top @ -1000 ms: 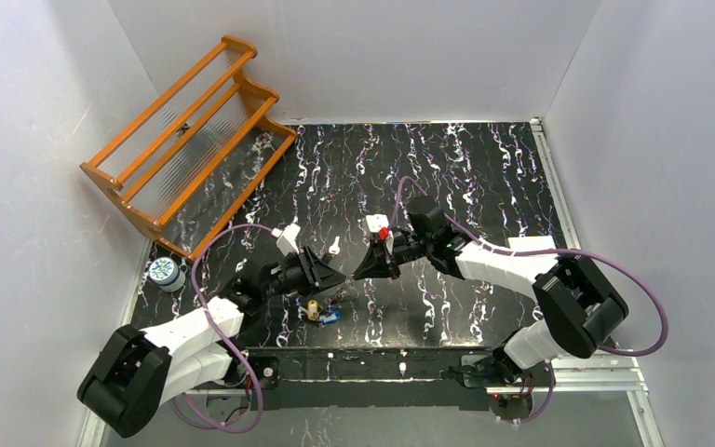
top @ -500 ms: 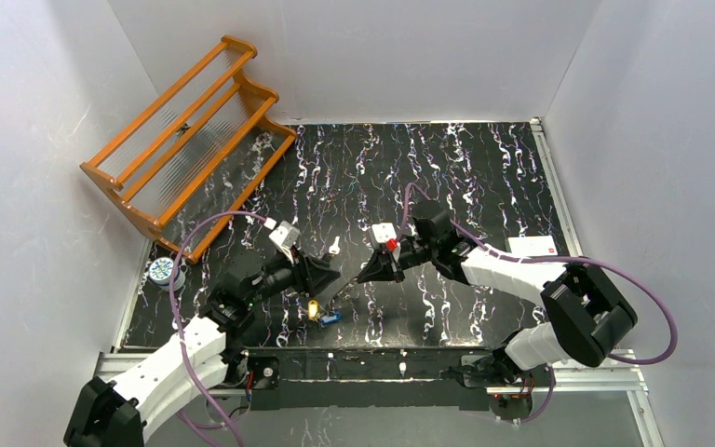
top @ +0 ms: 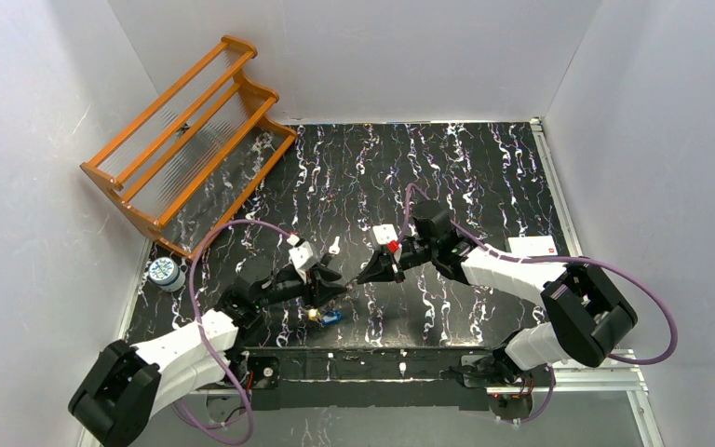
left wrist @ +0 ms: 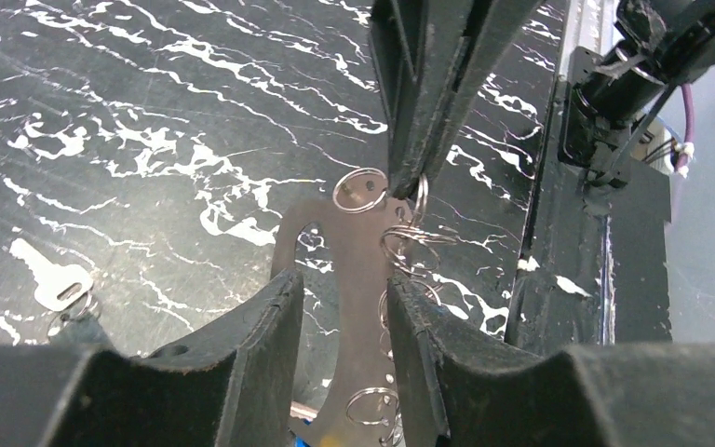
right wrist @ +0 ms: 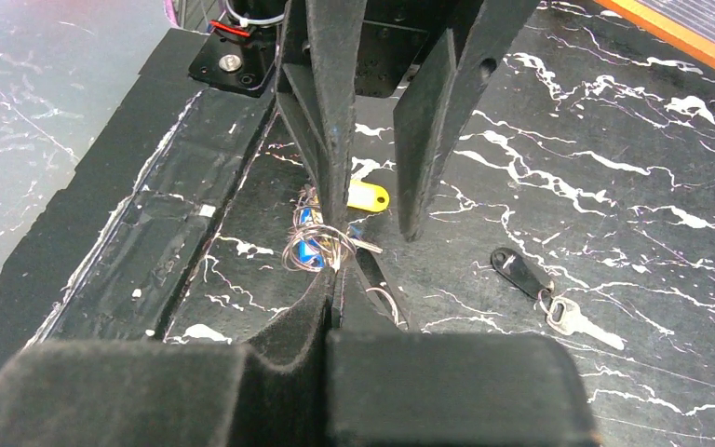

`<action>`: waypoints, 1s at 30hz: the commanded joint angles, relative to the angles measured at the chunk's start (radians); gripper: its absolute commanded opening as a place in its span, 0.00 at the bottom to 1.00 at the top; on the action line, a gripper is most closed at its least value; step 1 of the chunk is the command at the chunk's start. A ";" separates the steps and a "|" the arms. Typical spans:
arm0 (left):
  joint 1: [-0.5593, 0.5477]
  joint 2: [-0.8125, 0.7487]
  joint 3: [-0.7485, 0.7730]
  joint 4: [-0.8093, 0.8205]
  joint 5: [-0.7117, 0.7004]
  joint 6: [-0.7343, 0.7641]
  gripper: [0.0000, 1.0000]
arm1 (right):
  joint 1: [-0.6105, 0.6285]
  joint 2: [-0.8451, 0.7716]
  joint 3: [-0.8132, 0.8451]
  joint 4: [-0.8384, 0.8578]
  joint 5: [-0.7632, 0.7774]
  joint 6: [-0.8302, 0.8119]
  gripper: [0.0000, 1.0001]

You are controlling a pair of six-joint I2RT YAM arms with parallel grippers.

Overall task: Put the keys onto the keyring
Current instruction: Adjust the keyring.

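The R gripper [top: 365, 277] is clenched tight on the top end of the keyring [left wrist: 363, 279], right where the thin wire rings [left wrist: 402, 244] sit. The L gripper [top: 337, 288] has its fingers [left wrist: 242, 345] apart w/ the flat strip of the keyring between them, close to 1 finger. I can't tell if it squeezes the strip or just sits around it. In the top view the 2 grippers meet nose to nose near the middle of the table [top: 484, 168], a bit to the 6 o'clock side.

Step in hand, I think: get the keyring held firm at both ends so a key can go on. To do it well, the L gripper should close slow on the flat strip, not on the wire rings. The R gripper shouldn't pull or twist till the L has it, or the thin thing may slip or bend.

In the L wrist view the keyring is long from 6 to 12 o'clock. Its round end points to 12, at the R gripper. Its other end runs to 6, deep between the L fingers. Its flat face looks at the camera.

In the top view the yellow & blue keys [top: 322, 317] are just at 6 o'clock of the L gripper; I can't tell if they hang or lie. A white key [top: 333, 247] lies at 12 o'clock of it. A black tag is joined to the white key by a ring.
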 commanded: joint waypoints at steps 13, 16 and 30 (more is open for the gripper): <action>-0.065 0.117 0.003 0.246 0.048 0.056 0.27 | 0.003 -0.017 0.014 0.018 -0.038 -0.024 0.01; -0.067 0.137 0.005 0.262 0.072 0.055 0.22 | 0.004 -0.017 0.015 0.015 -0.038 -0.028 0.01; -0.072 0.160 -0.003 0.269 0.101 0.033 0.00 | 0.003 -0.032 0.011 -0.008 -0.033 -0.050 0.01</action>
